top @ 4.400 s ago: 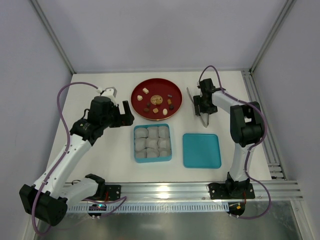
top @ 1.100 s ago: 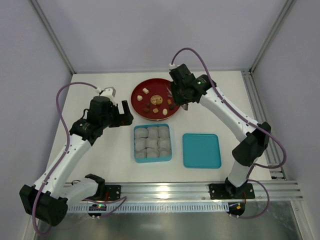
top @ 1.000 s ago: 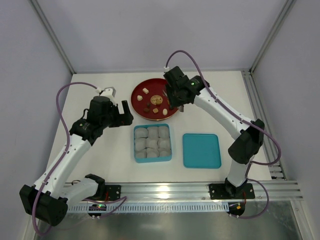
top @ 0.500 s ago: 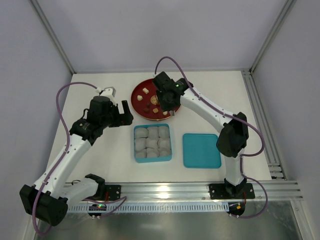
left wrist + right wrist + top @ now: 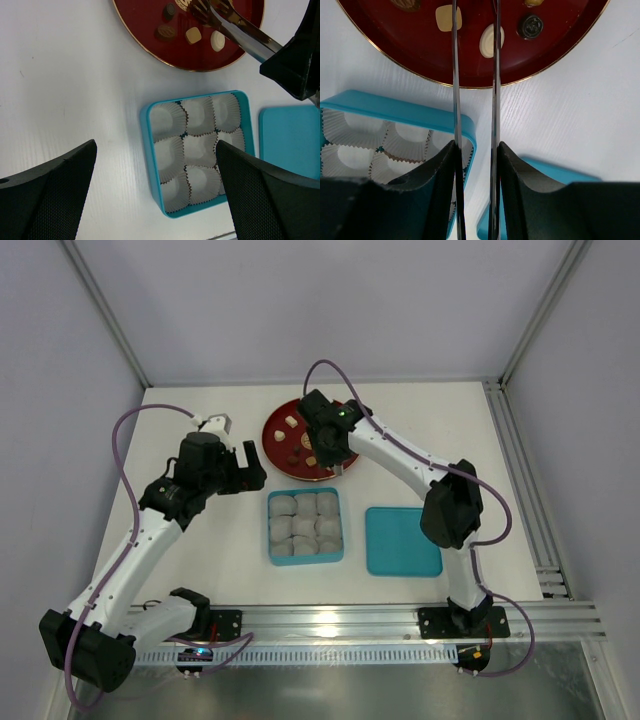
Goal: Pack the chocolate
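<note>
- Two arms seen from above: the right pincer (image 5: 322, 443), parked right of the red plate (image 5: 270, 445) seconds ago, now hangs over it, above the chocolates (image 5: 291, 421); picking can begin. The left pincer (image 5: 251, 464) has not moved.
- Left wrist: its fingers (image 5: 45, 200) gape wide, empty. Every paper cup (image 5: 200, 147) in the blue box (image 5: 146, 145) is bare, which the overhead view leaves unclear.
- Right wrist: clamped on tongs (image 5: 455, 75), blades slightly apart, one crossing a cream piece (image 5: 486, 42); tips out of frame.

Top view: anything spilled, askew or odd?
Nothing stands out. Chocolates all lie on the red plate, paper cups sit in the teal box, lid flat beside it; right pincer holds tongs over the plate.
</note>
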Available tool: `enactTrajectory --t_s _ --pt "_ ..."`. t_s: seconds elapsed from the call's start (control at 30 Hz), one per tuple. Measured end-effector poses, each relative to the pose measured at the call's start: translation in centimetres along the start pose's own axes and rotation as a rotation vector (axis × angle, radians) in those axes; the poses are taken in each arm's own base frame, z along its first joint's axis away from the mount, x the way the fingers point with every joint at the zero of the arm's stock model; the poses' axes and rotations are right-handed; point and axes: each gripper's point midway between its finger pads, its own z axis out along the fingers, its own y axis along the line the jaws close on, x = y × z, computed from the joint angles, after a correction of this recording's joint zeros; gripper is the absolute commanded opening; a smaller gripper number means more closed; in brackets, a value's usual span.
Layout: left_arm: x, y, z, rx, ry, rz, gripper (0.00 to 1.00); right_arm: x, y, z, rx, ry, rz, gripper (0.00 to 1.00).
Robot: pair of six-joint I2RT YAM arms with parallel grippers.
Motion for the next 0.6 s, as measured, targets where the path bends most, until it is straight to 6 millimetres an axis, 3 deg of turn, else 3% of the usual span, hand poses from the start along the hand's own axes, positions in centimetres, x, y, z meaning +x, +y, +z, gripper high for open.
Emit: enactTrajectory --t_s 0.6 --pt "-0.06 0.14 0.01 -0.004 -0.001 -0.003 1.0 -0.58 0.18 0.51 0.014 0.005 0.001 0.4"
